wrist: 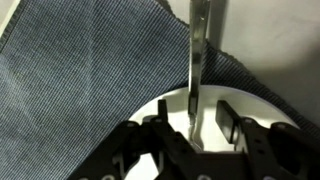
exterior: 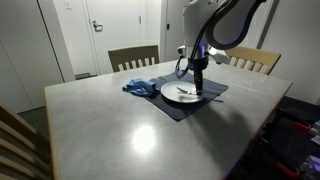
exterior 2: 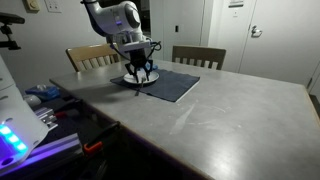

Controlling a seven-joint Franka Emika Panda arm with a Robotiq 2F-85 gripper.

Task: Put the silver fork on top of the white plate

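The silver fork [wrist: 197,45] lies with its tine end on the white plate [wrist: 172,106] and its handle running out over the dark placemat [wrist: 80,70]. My gripper [wrist: 194,118] is low over the plate with a finger on each side of the fork and a gap to both, so it is open. In an exterior view the gripper [exterior: 199,86] hangs over the plate [exterior: 180,94] on the placemat [exterior: 195,106]. In an exterior view the gripper [exterior 2: 140,78] covers only a small part of the plate.
A crumpled blue cloth [exterior: 138,87] lies beside the plate at the placemat's edge. Wooden chairs [exterior: 133,57] [exterior: 255,60] stand at the table's far side. The grey table [exterior: 120,125] stretches toward the camera. Lab gear [exterior 2: 30,120] sits beside the table.
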